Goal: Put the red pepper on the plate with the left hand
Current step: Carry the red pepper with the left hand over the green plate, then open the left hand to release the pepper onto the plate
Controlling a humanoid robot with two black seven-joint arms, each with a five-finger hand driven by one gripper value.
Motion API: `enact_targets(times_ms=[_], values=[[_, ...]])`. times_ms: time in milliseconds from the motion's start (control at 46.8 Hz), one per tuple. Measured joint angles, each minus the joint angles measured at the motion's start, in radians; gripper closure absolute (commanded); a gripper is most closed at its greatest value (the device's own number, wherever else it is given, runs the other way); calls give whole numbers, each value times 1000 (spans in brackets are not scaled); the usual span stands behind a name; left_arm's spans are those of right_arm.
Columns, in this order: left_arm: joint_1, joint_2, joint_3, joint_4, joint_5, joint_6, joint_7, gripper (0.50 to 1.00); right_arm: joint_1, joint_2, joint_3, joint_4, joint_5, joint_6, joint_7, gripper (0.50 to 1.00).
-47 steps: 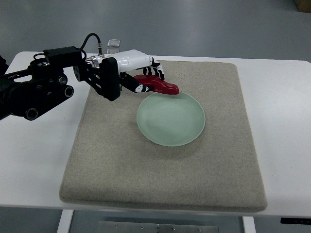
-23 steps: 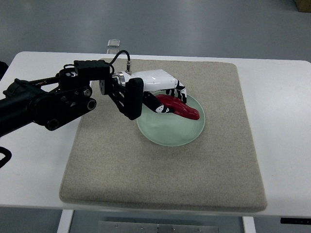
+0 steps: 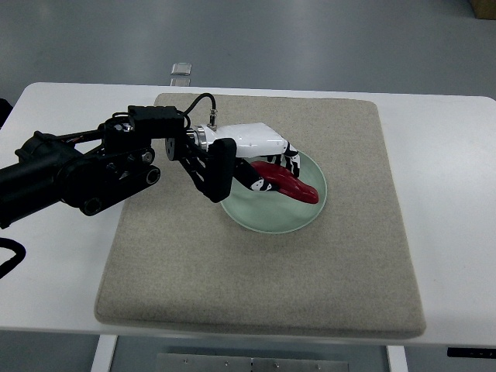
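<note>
Under your camera sits a white table (image 3: 449,155) with rounded corners, and beyond its far edge you see grey floor (image 3: 310,39). Most of the tabletop is covered by a beige mat (image 3: 232,279), square with soft corners and a coarse, felt-like weave. A small clear bracket (image 3: 180,70) stands at the table's far edge, just behind the mat.

Compared with half a second ago, your left arm (image 3: 70,174) has dropped slightly and reached a touch further right, so the pepper now lies lower over the plate's right half; a second ago it was only at the plate's far rim.

That arm is black, jointed metal with a cable looping over the wrist. The plate (image 3: 267,217) is round, shallow and pale green, with a frosted, glassy look, and rests on the mat's middle. Your left hand (image 3: 260,155) has a glossy white shell and black-and-white fingers (image 3: 260,180), which are curled around the red pepper (image 3: 288,184). The pepper is long, shiny and tapered, its tip pointing right near the plate's right rim. You cannot tell whether it touches the plate.
</note>
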Motion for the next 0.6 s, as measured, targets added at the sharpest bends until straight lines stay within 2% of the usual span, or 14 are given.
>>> enact_targets(times_ms=[43, 64, 128, 149, 299, 363, 406, 491, 555, 598], values=[[0, 0, 0, 0, 0, 0, 0, 947, 0, 0, 0, 0, 0, 0, 0, 572], [1, 0, 0, 1, 0, 0, 0, 918, 0, 0, 0, 0, 0, 0, 0, 572], [2, 0, 0, 6, 0, 1, 0, 785, 0, 0, 0, 0, 0, 0, 0, 572], [2, 0, -1, 7, 0, 1, 0, 759, 0, 0, 0, 0, 0, 0, 0, 572], [11, 0, -2, 8, -1, 4, 0, 724, 0, 0, 0, 0, 0, 0, 0, 572], [12, 0, -2, 8, -2, 4, 0, 652, 0, 0, 0, 0, 0, 0, 0, 572], [13, 0, -2, 7, -2, 4, 0, 622, 0, 0, 0, 0, 0, 0, 0, 572], [15, 0, -2, 6, -3, 5, 1, 613, 0, 0, 0, 0, 0, 0, 0, 572], [15, 0, -2, 5, -5, 5, 1, 568, 0, 0, 0, 0, 0, 0, 0, 572], [15, 0, -2, 5, -10, 5, 1, 557, 0, 0, 0, 0, 0, 0, 0, 572]])
